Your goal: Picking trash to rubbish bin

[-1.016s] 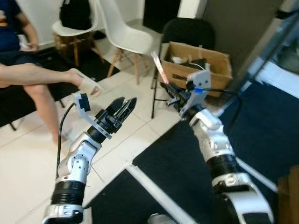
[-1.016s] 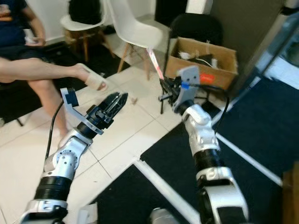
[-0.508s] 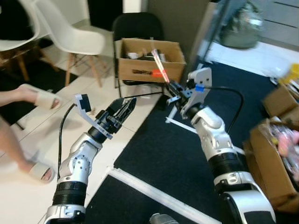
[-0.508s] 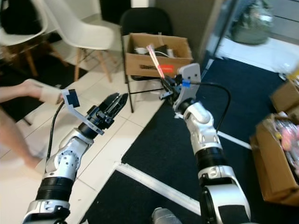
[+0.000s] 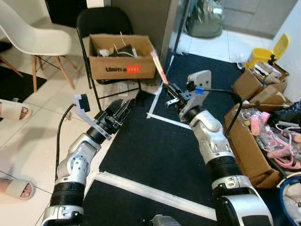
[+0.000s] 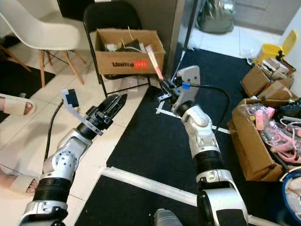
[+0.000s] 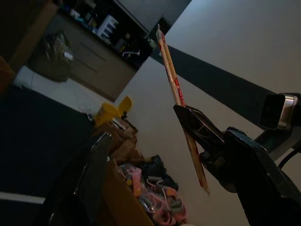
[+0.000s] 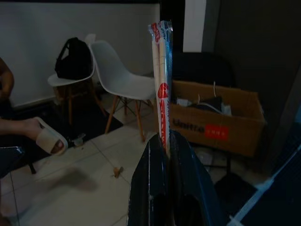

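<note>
A long paper-wrapped pair of chopsticks [image 5: 158, 67], pink and white with red print, stands upright in my right gripper [image 5: 169, 91], which is shut on its lower end at chest height over the black mat. The right wrist view has the same wrapper [image 8: 162, 84] rising from between the black fingers [image 8: 153, 155]. My left gripper [image 5: 123, 108] is held out to the left of it, empty, with its fingers apart. A yellow bin [image 5: 264, 53] with its lid raised stands far off at the right, beside cardboard boxes.
A black chair [image 5: 101, 21] carries a cardboard box [image 5: 122, 63] ahead left. An open cardboard box [image 5: 249, 150] of pink litter sits on the right, with a blue bucket rim [image 5: 289, 200] nearby. A white chair [image 5: 33, 40] and a person's sandalled feet [image 5: 16, 188] are at the left.
The camera has swung to the right: the person and white chairs slid off to the left, while the boxes and yellow bin came into view. Both arms keep their pose.
</note>
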